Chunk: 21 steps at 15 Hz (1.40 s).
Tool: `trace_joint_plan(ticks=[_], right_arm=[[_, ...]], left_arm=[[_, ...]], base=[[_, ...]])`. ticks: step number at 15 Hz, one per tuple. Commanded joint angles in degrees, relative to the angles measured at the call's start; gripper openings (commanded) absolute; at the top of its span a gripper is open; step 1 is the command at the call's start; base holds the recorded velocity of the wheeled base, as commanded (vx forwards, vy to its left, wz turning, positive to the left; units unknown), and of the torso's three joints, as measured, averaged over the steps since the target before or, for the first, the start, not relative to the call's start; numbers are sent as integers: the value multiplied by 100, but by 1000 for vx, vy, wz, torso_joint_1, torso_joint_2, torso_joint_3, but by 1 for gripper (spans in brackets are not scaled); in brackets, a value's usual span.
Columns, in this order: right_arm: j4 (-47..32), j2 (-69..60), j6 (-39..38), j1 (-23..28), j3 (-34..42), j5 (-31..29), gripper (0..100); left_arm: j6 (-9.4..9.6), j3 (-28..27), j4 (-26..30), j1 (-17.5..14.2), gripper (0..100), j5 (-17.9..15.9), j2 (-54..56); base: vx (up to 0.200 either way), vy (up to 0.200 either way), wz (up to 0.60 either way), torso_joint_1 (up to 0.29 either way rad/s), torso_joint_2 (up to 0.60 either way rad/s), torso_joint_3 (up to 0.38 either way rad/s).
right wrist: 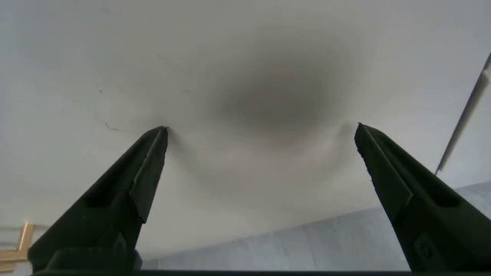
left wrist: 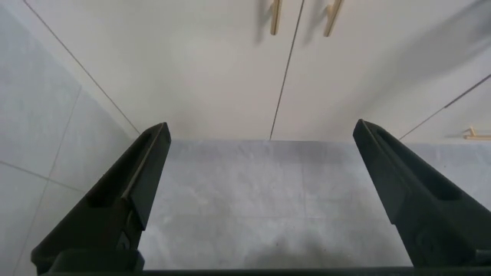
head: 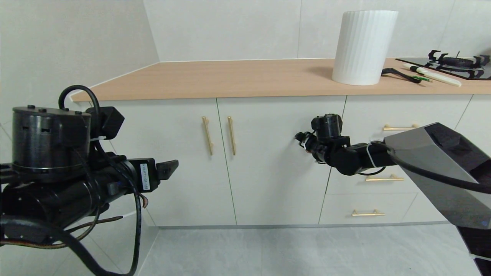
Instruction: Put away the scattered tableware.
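Right gripper [head: 300, 138] is spread wide and empty, tips close to the cabinet door [head: 276, 168]. Tableware [head: 437, 76] lies above and to its right on the countertop [head: 230, 78], long axes roughly along the counter's front edge. Left gripper [head: 168, 166], likewise wide and empty, sits farther off.

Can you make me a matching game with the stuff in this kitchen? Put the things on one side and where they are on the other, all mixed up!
Things:
1. white ribbed container
2. gold handles
3. black stove burner
4. right gripper

Places:
A. fixed on the cabinet doors
B. open, right up at one of those doors
C. standing tall on the wooden counter
D. sitting low at the counter's far right end

Pairs: 1-C, 2-A, 3-D, 4-B.
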<state>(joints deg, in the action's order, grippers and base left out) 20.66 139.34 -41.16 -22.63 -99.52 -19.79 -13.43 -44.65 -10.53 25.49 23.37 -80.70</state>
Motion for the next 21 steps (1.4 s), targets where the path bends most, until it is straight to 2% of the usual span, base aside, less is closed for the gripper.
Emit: trace_joint_plan(ticks=[1, 3, 5, 8, 11, 12, 14, 16, 18, 19, 20, 21], right_arm=[[8, -38, 2, 4, 38, -43, 100], [-18, -346, 2, -14, 337, -34, 100], [8, -1067, 2, -93, 1014, -43, 100], [8, -2851, 134, -119, 2376, -192, 100], [8, -4934, 741, 4, 3914, -649, 100], [8, -5672, 978, 39, 4477, -720, 100], [8, -6964, 1461, 434, 5619, -720, 100], [-1, -8282, 2156, 1023, 6674, -289, 100], [-133, -9741, 3017, 1516, 7281, 546, 100], [-247, -10032, 3219, 1542, 7351, 625, 100], [-924, -10998, 3659, 1542, 7377, 651, 100], [-1477, -11587, 3676, 1542, 7368, 651, 100]], left_arm=[[-1, 1, -1, -9, 100, 1, -33], [-1, 1, -1, 0, 100, 1, -25], [-1, 1, -1, 0, 100, 1, 2], [-1, 18, 60, -9, 100, -8, 309], [-10, 396, 693, -9, 100, -25, 1373], [-10, 642, 746, -9, 100, -17, 1848], [7, 1046, 790, -88, 100, 10, 2814], [148, 1170, 1431, -167, 100, 10, 3869], [201, 1152, 2336, -185, 100, 1, 4818], [210, 1152, 2477, -185, 100, 1, 4994], [210, 1213, 2837, -281, 100, 1, 5530], [218, 1363, 2996, -607, 100, -17, 5794]], base=[[0, 0, 0, 0, 0, 0], [0, 0, 0, 0, 0, 0], [0, 0, 0, 0, 0, 0], [0, 0, 0, 0, 0, 0], [0, 0, 0, 0, 0, 0], [0, 0, 0, 0, 0, 0], [0, 0, 0, 0, 0, 0], [0, 0, 0, 0, 0, 0], [0, 0, 0, 0, 0, 0], [0, 0, 0, 0, 0, 0], [0, 0, 0, 0, 0, 0], [0, 0, 0, 0, 0, 0]])
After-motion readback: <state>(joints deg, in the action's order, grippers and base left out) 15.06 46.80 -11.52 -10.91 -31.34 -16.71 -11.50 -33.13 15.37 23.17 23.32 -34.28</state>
